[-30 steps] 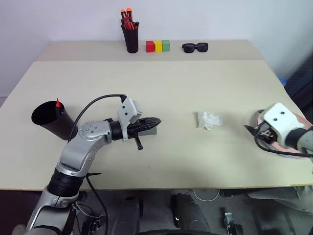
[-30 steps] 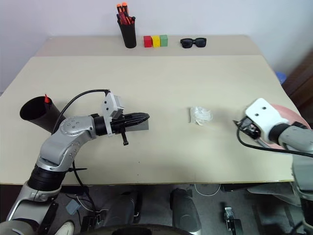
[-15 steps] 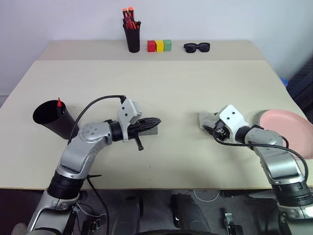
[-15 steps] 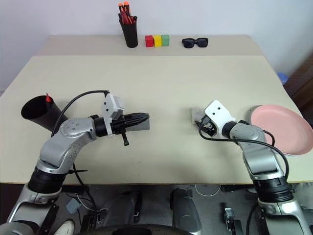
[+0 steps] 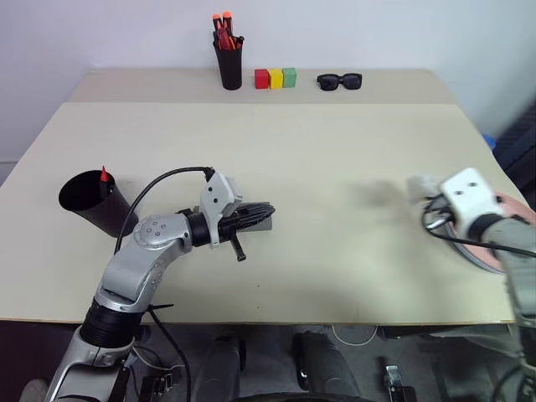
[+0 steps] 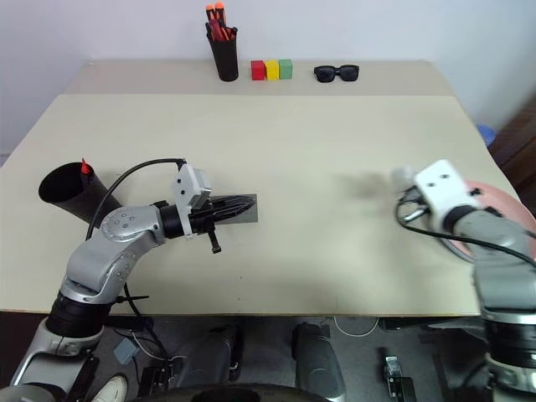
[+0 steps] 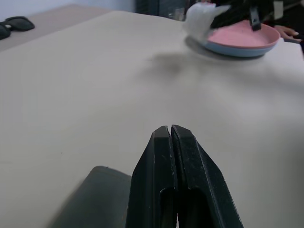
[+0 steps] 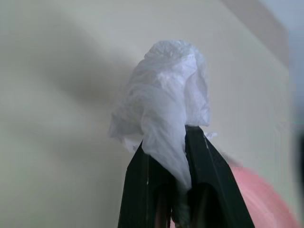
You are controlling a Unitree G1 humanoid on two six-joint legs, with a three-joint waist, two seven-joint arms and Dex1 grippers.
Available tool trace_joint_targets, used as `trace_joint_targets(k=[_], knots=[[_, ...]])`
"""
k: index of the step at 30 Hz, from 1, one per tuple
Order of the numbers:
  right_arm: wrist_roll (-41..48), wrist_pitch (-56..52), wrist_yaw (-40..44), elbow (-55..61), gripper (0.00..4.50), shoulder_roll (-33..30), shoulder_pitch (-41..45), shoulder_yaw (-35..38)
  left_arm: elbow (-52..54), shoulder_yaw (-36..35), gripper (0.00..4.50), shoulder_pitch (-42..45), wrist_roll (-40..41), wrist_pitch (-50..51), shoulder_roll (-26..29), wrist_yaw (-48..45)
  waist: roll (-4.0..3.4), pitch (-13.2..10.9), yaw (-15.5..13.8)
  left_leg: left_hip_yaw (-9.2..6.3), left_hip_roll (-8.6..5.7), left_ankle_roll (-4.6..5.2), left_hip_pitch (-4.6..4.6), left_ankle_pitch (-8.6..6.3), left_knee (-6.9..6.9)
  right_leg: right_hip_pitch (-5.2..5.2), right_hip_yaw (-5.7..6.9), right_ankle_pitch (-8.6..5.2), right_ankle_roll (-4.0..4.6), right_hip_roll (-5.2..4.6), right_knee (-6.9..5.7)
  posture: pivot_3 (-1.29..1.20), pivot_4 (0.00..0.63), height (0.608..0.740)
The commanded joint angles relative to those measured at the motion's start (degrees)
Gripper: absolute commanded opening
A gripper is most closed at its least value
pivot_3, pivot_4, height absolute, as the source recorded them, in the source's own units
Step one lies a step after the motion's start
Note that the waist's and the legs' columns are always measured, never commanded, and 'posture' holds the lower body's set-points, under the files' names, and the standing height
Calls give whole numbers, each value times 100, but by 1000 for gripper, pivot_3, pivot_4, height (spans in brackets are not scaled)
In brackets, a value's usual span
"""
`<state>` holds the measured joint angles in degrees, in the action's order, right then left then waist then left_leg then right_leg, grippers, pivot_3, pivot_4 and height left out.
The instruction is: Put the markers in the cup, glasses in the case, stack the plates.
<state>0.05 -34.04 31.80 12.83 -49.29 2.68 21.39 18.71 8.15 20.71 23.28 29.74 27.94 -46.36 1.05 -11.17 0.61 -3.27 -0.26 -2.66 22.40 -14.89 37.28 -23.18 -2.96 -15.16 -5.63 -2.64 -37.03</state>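
2 stacked plates (image 7: 242, 40), pink on blue, lie at the table's (image 5: 318, 167) right edge beside the right gripper (image 8: 183, 164), clamped on a crumpled white tissue (image 8: 164, 114), while the shut, empty left gripper (image 7: 171, 137) hovers over the closed grey case (image 6: 243, 209), lying left-right.

The broad beige counter (image 5: 335, 159) looks smooth and matt. The crumpled white tissue (image 8: 164, 95) appears thin and papery. The stacked pink and light-blue round plates (image 7: 240, 40) look like smooth, faintly glossy plastic.
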Motion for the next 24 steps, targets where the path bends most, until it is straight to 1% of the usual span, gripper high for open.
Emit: trace_joint_targets(k=[1, 5, 8, 14, 16, 20, 22, 24], knots=[[-242, -8, -20, -172, 36, -354, -398, 452, 5, 43, 0, 141, 56, -120, -62, -125, -1, 1, 19, 0, 0, 0, -2, 0, 0, 0, 0, 0, 0, 1, -3, 0, 150, 740], [-306, 20, -11, -271, 1531, -450, -682, 411, -122, 5, 0, 206, 37, -157, -83, -221, -7, 3, 68, 7, 6, 0, -11, 0, 0, 0, -5, 0, 4, 9, -8, 0, 150, 740], [-307, 214, 79, -143, 3074, -529, -749, 387, -105, -118, 0, 134, 64, -137, -25, -230, -15, 8, 59, 12, 5, 1, -12, 1, 2, 0, -9, -1, 9, 8, -9, 0, 150, 740], [-154, 966, 385, -298, 3074, -678, -781, 622, 83, -568, 0, -188, 325, -11, 218, -233, -14, 7, 40, 12, 5, 1, -8, 0, 1, -1, -8, -1, 1, 6, -6, 0, 150, 740], [264, 1134, 632, -70, 3074, -562, -640, 783, 180, -977, 0, -429, 561, 127, 440, -276, -14, 7, 53, 11, 5, 0, -7, 0, 1, -1, -8, -2, 1, 6, -6, 0, 150, 740], [1552, 592, 1098, 578, 3074, -175, -198, 930, 445, -1888, 0, -1122, 865, 263, 916, -223, -15, 7, 91, 9, 16, 0, -12, 0, -3, -2, -8, 0, 2, 11, -9, 0, 150, 740], [1906, 556, 1282, 682, 3074, -64, -127, 913, 621, -2052, 0, -1379, 890, 242, 1002, -125, -15, 7, 65, 4, 21, 0, -12, 0, -5, 0, -5, -1, 3, 12, -9, 0, 150, 740], [2299, 278, 1248, 850, 3074, 138, 20, 772, 695, -2286, 0, -1672, 822, 101, 1067, -59, -11, 5, 7, 2, 19, 0, -9, 0, -4, 1, -3, -5, 11, 8, -6, 0, 150, 740]])
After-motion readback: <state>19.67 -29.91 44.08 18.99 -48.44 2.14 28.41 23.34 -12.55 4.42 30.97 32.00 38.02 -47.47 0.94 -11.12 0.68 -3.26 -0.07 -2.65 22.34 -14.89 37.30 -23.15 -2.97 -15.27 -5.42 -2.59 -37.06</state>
